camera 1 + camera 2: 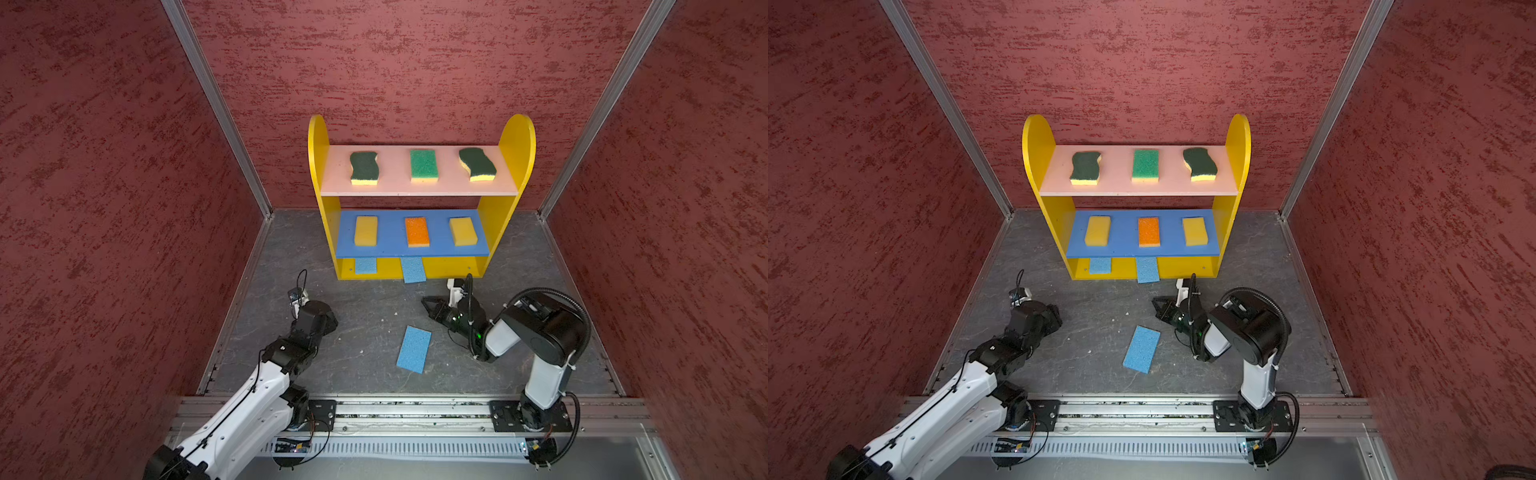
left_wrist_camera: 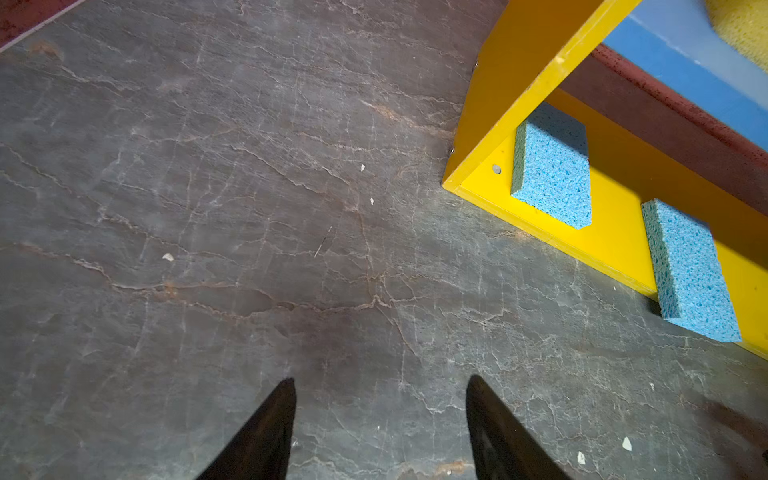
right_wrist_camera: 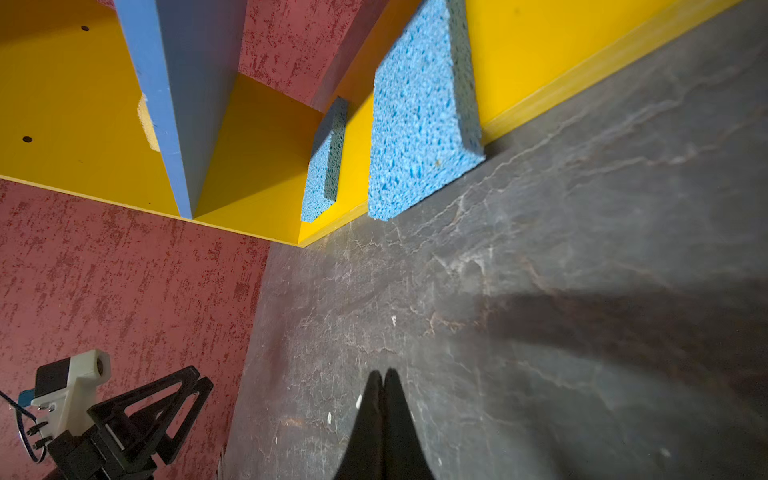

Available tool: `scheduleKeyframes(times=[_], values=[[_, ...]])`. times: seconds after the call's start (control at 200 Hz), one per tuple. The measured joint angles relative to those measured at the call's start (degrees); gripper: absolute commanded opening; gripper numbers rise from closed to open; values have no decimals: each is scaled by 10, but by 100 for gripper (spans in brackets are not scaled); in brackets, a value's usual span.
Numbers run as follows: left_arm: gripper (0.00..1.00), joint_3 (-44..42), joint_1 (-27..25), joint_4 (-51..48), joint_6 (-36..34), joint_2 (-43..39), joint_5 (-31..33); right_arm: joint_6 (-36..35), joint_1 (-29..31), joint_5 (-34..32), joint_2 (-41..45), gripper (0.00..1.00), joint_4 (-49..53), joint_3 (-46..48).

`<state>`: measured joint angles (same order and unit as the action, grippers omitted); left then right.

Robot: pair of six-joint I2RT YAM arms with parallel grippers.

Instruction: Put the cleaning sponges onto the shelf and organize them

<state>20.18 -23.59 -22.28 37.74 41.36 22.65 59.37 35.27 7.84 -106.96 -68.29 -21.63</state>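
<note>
Lying loose is a thin blue sponge (image 1: 414,349); left claw (image 2: 380,380) spread, right claw (image 3: 383,372) closed.

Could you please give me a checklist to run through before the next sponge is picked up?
1. Thin blue foam sponge lies free on the grey floor: ok.
2. Right gripper open for grasping: not ok, shut and empty.
3. Left gripper open, empty: ok.
4. Yellow bottom board of the shelf has a bare spot: ok.
5. Middle blue sponge fully on that board: not ok, overhangs the front edge.
</note>
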Motion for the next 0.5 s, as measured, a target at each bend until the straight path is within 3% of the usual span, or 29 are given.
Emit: scheduleKeyframes(times=[0.501], values=[[66,0,0,0,3,11,4,7,-12,-36,-51,0,-10,-64]])
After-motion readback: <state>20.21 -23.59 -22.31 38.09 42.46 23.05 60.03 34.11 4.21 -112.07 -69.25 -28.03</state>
